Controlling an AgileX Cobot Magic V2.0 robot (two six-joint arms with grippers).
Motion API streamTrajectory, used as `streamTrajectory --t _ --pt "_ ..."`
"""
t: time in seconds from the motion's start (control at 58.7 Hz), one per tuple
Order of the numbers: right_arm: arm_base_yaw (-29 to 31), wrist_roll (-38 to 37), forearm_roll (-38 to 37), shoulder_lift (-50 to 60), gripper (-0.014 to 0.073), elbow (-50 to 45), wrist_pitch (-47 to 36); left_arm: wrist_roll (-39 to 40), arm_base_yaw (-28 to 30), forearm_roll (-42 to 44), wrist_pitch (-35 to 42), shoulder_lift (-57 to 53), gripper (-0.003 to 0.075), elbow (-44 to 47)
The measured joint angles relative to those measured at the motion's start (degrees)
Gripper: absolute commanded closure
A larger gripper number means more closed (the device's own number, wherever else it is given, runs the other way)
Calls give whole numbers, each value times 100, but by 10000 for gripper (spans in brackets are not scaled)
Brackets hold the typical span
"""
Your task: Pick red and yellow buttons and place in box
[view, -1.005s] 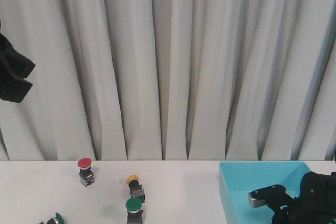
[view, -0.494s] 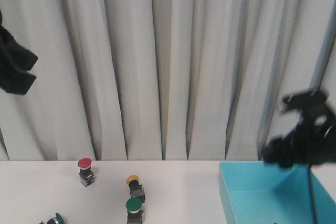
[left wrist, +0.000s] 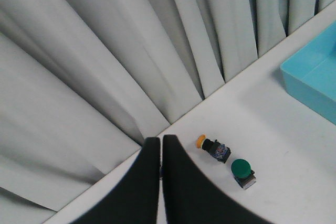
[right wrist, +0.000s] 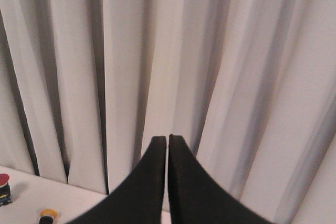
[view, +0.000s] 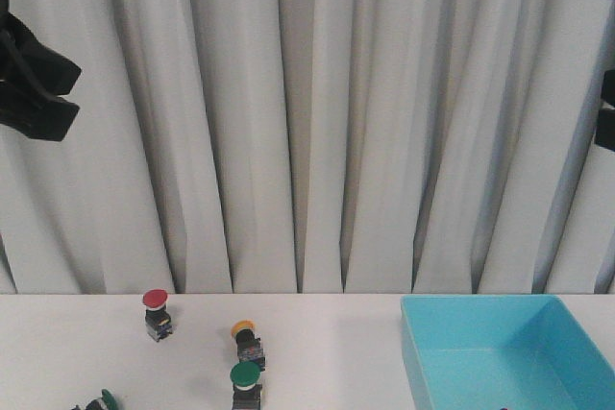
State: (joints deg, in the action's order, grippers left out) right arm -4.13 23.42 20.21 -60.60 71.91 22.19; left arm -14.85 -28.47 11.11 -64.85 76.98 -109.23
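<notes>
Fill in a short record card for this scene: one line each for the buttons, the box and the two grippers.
red button: upright on table, far left
yellow button: lying on its side, mid-table
green buttons: one upright near the yellow, one at the front edge
box: turquoise, on the right, tip of a button just visible inside
left gripper: shut, raised, holding nothing
right gripper: shut, raised, facing curtain

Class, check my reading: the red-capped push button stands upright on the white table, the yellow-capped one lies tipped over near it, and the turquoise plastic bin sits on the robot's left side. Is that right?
Not quite. The turquoise plastic bin sits on the robot's right side, as the front view shows. The rest holds: the red-capped push button stands upright on the white table, and the yellow-capped push button lies tipped over near it.
</notes>
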Motion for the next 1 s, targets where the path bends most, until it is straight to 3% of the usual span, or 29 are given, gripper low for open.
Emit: streamTrajectory --t 0.766,0.885,1.005 --pt "0 13 10 0 602 0 121 0 0 102 53 -102 727 97" --pt "0 13 10 0 602 0 121 151 0 121 629 -743 727 962" --pt "0 13 10 0 602 0 121 687 0 173 2131 -1923 727 2891"
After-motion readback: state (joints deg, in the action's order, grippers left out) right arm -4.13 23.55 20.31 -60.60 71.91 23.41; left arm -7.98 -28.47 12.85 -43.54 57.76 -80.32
